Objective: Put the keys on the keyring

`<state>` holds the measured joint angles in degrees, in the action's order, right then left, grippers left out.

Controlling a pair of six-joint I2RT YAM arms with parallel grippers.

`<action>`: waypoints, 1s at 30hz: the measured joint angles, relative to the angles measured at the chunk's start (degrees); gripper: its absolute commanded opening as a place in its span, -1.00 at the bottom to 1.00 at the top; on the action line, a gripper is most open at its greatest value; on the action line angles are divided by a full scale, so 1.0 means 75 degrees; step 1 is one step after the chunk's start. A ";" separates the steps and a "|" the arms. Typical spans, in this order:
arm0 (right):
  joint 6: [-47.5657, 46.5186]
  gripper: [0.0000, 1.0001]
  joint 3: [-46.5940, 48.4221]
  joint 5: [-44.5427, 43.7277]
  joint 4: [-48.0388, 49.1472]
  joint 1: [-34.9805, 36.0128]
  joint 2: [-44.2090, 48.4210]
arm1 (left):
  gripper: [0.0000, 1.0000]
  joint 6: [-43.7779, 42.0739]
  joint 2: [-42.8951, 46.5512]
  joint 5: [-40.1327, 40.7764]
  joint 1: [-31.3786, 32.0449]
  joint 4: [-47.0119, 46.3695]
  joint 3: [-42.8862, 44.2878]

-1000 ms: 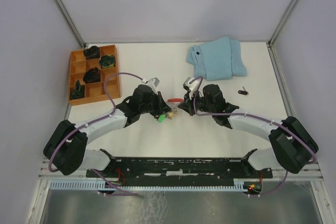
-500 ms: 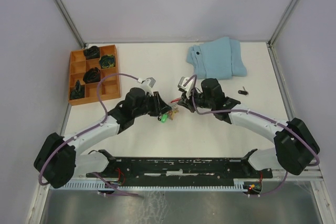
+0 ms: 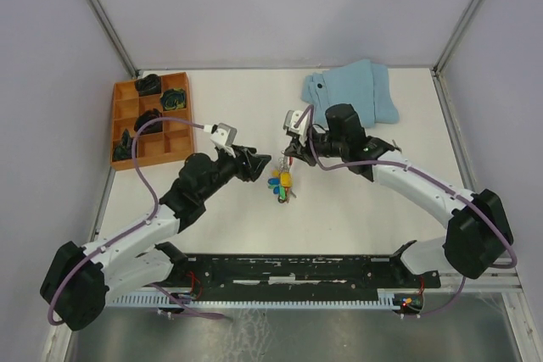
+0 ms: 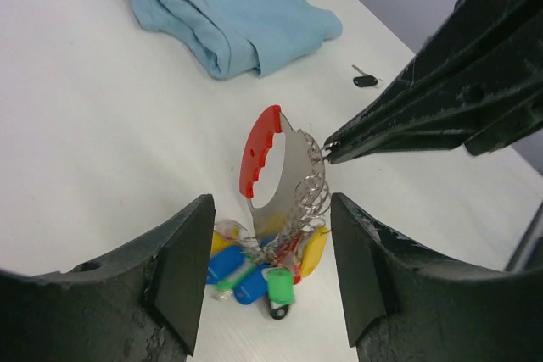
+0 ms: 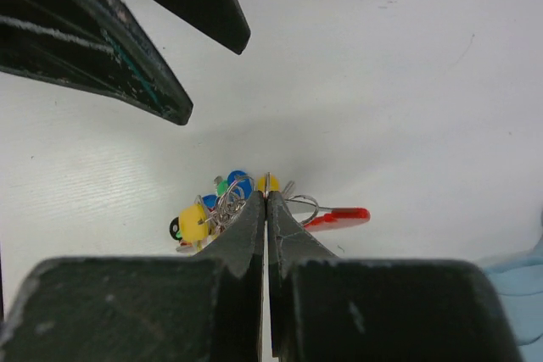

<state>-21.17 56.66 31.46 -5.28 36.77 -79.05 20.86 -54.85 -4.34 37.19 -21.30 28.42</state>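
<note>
The keyring (image 4: 259,150), a red-and-grey loop, stands upright above the table, pinched at its grey metal edge by my right gripper (image 4: 329,152), which is shut on it. The keys (image 4: 263,273), with blue, green, yellow and red heads, hang from it on wire rings in a bunch above the table. My left gripper (image 4: 271,209) is open just short of the bunch, touching nothing. From above, the keys (image 3: 282,184) lie between the left gripper (image 3: 259,163) and the right gripper (image 3: 293,157). The right wrist view shows the shut right gripper (image 5: 266,197), the keys (image 5: 208,209) and the keyring's red part (image 5: 339,218).
An orange compartment tray (image 3: 115,125) with dark lumps sits at the back left. A folded light-blue cloth (image 3: 352,95) lies at the back right. A small black key (image 3: 392,147) lies alone on the table just behind the right arm.
My left gripper has opened, let go of the keys and drawn back to the left. The right gripper has shifted slightly back with the keyring, and the keys now dangle from it.
</note>
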 measured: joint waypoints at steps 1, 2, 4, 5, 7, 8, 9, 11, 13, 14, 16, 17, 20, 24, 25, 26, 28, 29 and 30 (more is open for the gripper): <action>-0.0061 -0.98 0.0175 0.0055 -0.0189 -0.0079 -0.0055 | 0.34 -0.0213 -0.0108 -0.0035 0.0000 -0.0329 -0.0122; -0.0119 -0.98 0.0323 0.0114 -0.0350 -0.0152 -0.0096 | 0.37 -0.0463 -0.0245 -0.0076 -0.0003 -0.0749 -0.0297; -0.0213 -0.98 0.0469 0.0224 -0.0510 -0.0265 -0.0125 | 0.42 -0.0866 -0.0498 -0.0143 -0.0009 -0.1478 -0.0662; -0.0300 -0.98 0.0501 0.0315 -0.0554 -0.0321 -0.0125 | 0.43 -0.1107 -0.0659 -0.0224 -0.0012 -0.1955 -0.0918; -0.0498 -0.98 0.0510 0.0469 -0.0667 -0.0396 -0.0125 | 0.39 -0.1553 -0.0988 -0.0306 -0.0017 -0.2643 -0.1309; -0.0600 -0.98 0.0510 0.0533 -0.0746 -0.0428 -0.0131 | 0.37 -0.1781 -0.1160 -0.0391 -0.0029 -0.2903 -0.1448; -0.0682 -0.98 0.0510 0.0600 -0.0807 -0.0446 -0.0137 | 0.33 -0.2008 -0.1314 -0.0472 -0.0052 -0.3086 -0.1527; -0.0825 -0.98 0.0510 0.0723 -0.0860 -0.0455 -0.0160 | 0.22 -0.2375 -0.1550 -0.0825 -0.0189 -0.3383 -0.1553; -0.0985 -0.98 0.0510 0.0898 -0.0883 -0.0455 -0.0216 | 0.14 -0.2594 -0.1705 -0.1515 -0.0551 -0.3678 -0.1521; -0.1067 -0.98 0.0510 0.0994 -0.0921 -0.0455 -0.0239 | 0.12 -0.2626 -0.1781 -0.1856 -0.0758 -0.3791 -0.1483; -0.1314 -0.98 0.0510 0.1247 -0.1040 -0.0455 -0.0318 | 0.08 -0.2652 -0.2122 -0.2859 -0.1303 -0.4162 -0.1271; -0.1338 -0.98 0.0510 0.1279 -0.1055 -0.0455 -0.0326 | 0.06 -0.2646 -0.2261 -0.3118 -0.1440 -0.4258 -0.1180; -0.1582 -0.98 0.0510 0.1504 -0.1189 -0.0455 -0.0361 | -0.01 -0.2649 -0.2675 -0.4185 -0.1702 -0.4436 -0.0839; -0.1851 -0.98 0.0510 0.1670 -0.1306 -0.0455 -0.0417 | -0.01 -0.2658 -0.2830 -0.5251 -0.1714 -0.4436 -0.0542; -0.1906 -0.98 0.0510 0.1684 -0.1329 -0.0455 -0.0446 | -0.01 -0.2667 -0.2830 -0.5464 -0.1714 -0.4438 -0.0504; -0.1950 -0.98 0.0510 0.1696 -0.1352 -0.0455 -0.0472 | -0.01 -0.2678 -0.2830 -0.5572 -0.1714 -0.4436 -0.0490; -0.2040 -0.98 0.0510 0.1766 -0.1376 -0.0455 -0.0516 | -0.02 -0.2684 -0.2841 -0.5817 -0.1714 -0.4433 -0.0484; -0.2095 -0.98 0.0510 0.1816 -0.1376 -0.0455 -0.0539 | -0.01 -0.2687 -0.2865 -0.5931 -0.1714 -0.4424 -0.0472; -0.2165 -0.98 0.0510 0.1853 -0.1378 -0.0455 -0.0557 | -0.02 -0.2693 -0.2897 -0.6065 -0.1714 -0.4380 -0.0434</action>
<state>-37.41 60.49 45.36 -15.62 33.36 -83.22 0.67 -76.58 -49.82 24.34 -54.15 25.17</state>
